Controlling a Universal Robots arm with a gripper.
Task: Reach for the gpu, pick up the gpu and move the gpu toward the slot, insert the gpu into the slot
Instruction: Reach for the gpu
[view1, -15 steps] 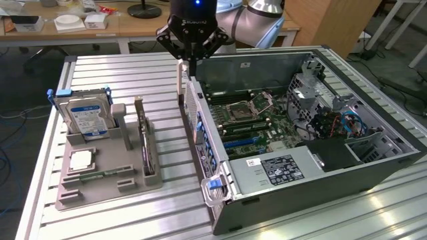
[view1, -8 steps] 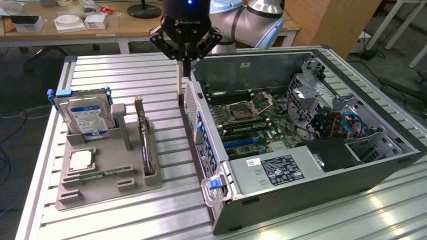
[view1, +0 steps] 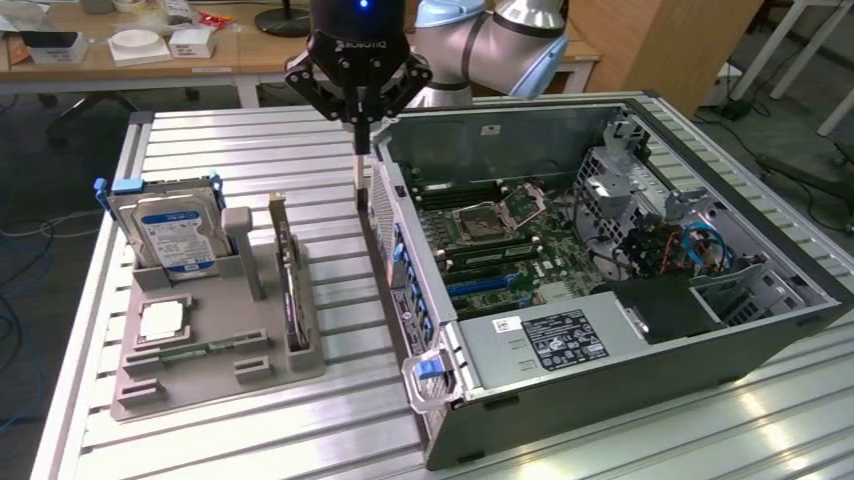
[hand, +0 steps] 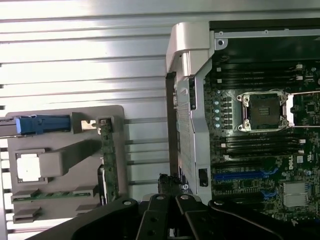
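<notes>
The gpu (view1: 291, 290) is a thin dark card standing on edge in a grey holder (view1: 214, 375) on the exterior view's left, and its green edge (hand: 109, 160) is visible in the wrist view. My gripper (view1: 360, 139) hangs shut and empty above the table, between the holder and the rear wall of the open computer case (view1: 747, 320). Its tips (hand: 172, 185) sit close beside that wall. The blue slot (view1: 487, 285) lies on the motherboard inside the case, also seen as the slot (hand: 245, 175) in the wrist view.
The holder also carries a blue-labelled hard drive (view1: 174, 235), a square chip (view1: 163, 320) and a small green memory stick (view1: 200, 350). The case's tall metal walls ring the motherboard. Bare ribbed table (view1: 240, 150) lies behind the holder. A cluttered bench (view1: 134, 45) stands further back.
</notes>
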